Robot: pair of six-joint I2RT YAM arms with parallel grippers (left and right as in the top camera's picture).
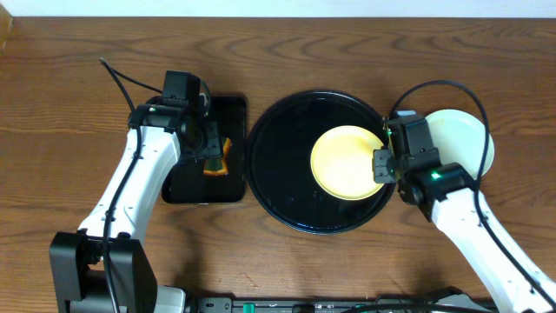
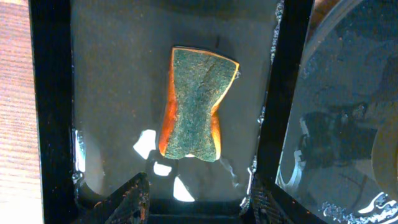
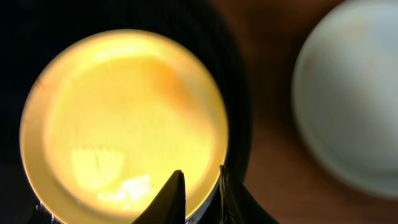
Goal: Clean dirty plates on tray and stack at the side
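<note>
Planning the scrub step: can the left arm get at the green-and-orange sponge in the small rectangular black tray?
Probably yes: the left claw hangs open over the green-and-orange sponge, which lies alone in the rectangular black tray with nothing over it.

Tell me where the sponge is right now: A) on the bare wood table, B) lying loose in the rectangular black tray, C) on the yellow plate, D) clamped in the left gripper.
B: the left wrist view shows the sponge lying flat on the floor of the rectangular black tray, with the left gripper open and clear of it.
</note>
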